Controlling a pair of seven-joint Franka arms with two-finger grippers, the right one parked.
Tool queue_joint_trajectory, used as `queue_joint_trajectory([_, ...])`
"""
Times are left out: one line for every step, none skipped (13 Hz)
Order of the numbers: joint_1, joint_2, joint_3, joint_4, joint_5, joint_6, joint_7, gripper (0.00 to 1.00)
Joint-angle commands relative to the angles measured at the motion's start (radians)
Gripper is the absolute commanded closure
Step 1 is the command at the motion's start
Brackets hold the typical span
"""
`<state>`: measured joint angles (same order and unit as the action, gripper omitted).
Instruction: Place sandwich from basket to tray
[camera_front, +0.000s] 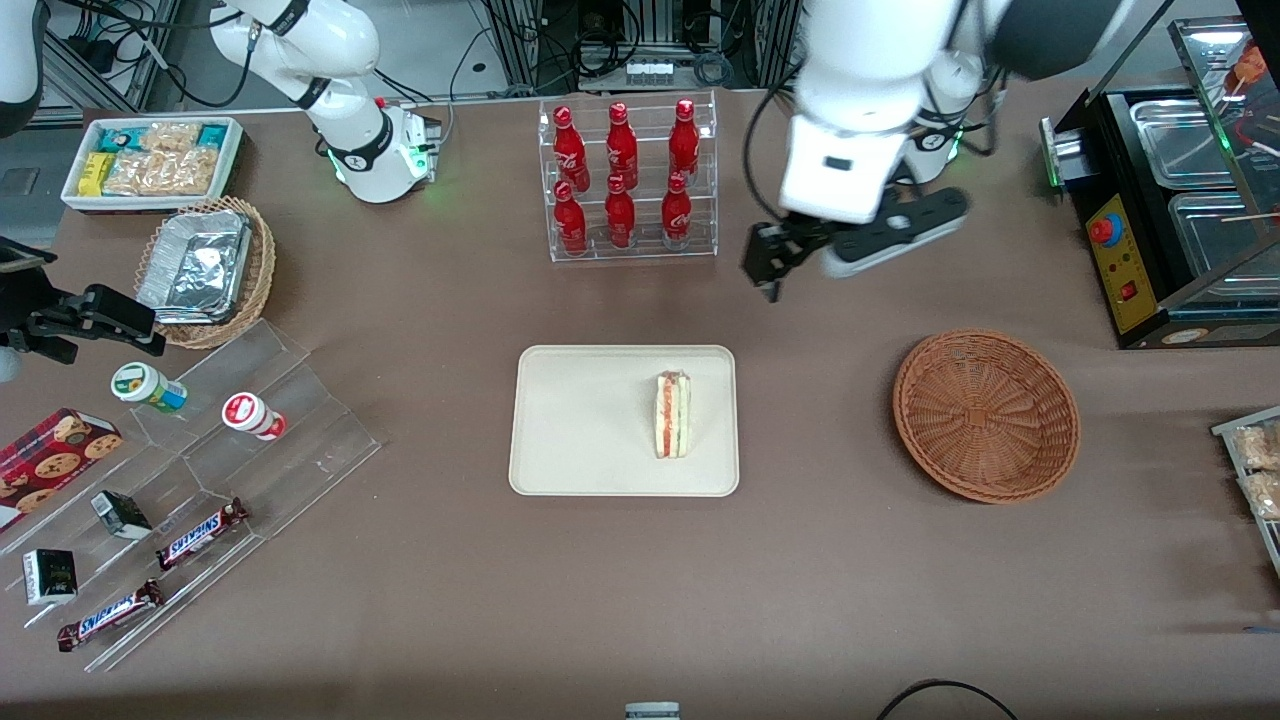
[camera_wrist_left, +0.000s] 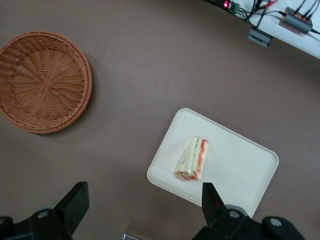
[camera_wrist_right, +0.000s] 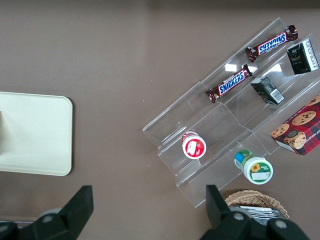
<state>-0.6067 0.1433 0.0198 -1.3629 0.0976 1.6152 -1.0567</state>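
Note:
The sandwich (camera_front: 672, 414) (camera_wrist_left: 192, 159), a pale bread wedge with red, orange and green layers, lies on the cream tray (camera_front: 580, 420) (camera_wrist_left: 235, 165), toward the tray's edge nearest the basket. The reddish-brown wicker basket (camera_front: 985, 413) (camera_wrist_left: 44, 80) sits on the table beside the tray and holds nothing. My left gripper (camera_front: 768, 272) (camera_wrist_left: 145, 202) hangs open and holds nothing, high above the table, farther from the front camera than the tray and basket. Its dark fingers (camera_wrist_left: 75, 202) stand wide apart.
A clear rack of red bottles (camera_front: 625, 180) stands beside the gripper. A black machine with steel pans (camera_front: 1160, 210) is at the working arm's end. Clear tiered shelves with snacks (camera_front: 190, 480), a foil-lined basket (camera_front: 205, 265) and a white snack bin (camera_front: 150, 160) lie toward the parked arm's end.

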Motion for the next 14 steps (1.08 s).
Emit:
queue_joint_trajectory([0.048,-0.046,-0.009,-0.001,0.011,-0.053,0.010,0.00])
queue_joint_trajectory([0.050,-0.066,0.009,-0.004,0.010,-0.093,0.050,0.00])
queue_joint_trajectory([0.048,-0.073,0.050,-0.002,0.002,-0.128,0.093,0.00])
queue_joint_trajectory([0.050,-0.091,0.061,-0.004,-0.001,-0.153,0.124,0.00])
queue_joint_trajectory([0.050,-0.106,0.083,-0.008,-0.001,-0.170,0.153,0.00])
queue_joint_trajectory([0.050,-0.111,0.118,-0.008,-0.004,-0.199,0.191,0.00])
queue_joint_trajectory([0.056,-0.114,0.138,-0.010,-0.022,-0.219,0.240,0.00])
queue_joint_trajectory([0.123,-0.116,0.137,-0.008,-0.047,-0.236,0.300,0.00])
queue_joint_trajectory([0.180,-0.125,0.131,-0.008,-0.080,-0.254,0.363,0.00])
queue_joint_trajectory([0.215,-0.142,0.134,-0.015,-0.096,-0.276,0.430,0.00])
queue_joint_trajectory([0.261,-0.146,0.131,-0.019,-0.101,-0.306,0.508,0.00])
queue_joint_trajectory([0.293,-0.146,0.131,-0.024,-0.119,-0.328,0.580,0.00])
queue_joint_trajectory([0.324,-0.148,0.131,-0.030,-0.131,-0.340,0.640,0.00])
queue_joint_trajectory([0.361,-0.154,0.129,-0.041,-0.133,-0.342,0.700,0.00])
